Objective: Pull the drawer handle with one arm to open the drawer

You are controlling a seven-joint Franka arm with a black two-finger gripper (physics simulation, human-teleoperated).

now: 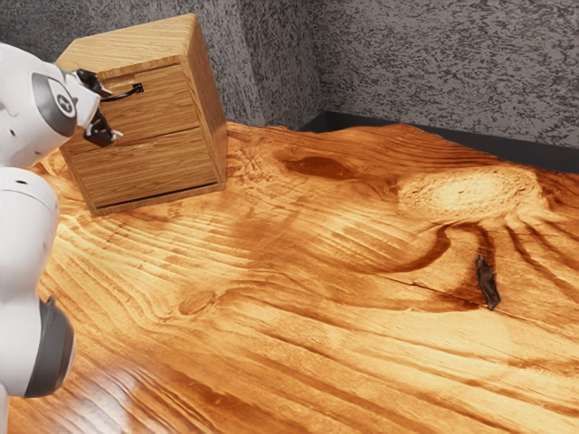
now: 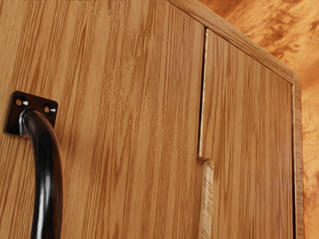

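**A:** While the arm reaches in from the exterior view's left, where's the hand point(image 1: 102, 107)?

**B:** Right against the top drawer point(image 1: 158, 104), at the black handle point(image 1: 125, 92). Open or closed, cannot tell.

**A:** Cabinet point(image 1: 176, 45)?

**B:** Wooden, two drawers, lower drawer point(image 1: 149, 167) underneath. It stands on the worktop point(image 1: 344, 289) near the grey wall point(image 1: 434, 54).

**A:** Wrist view?

**B:** Handle close up, and its mounting plate point(image 2: 30, 112) is screwed onto the drawer front.

**A:** Drawer pulled out?

**B:** Can't tell.
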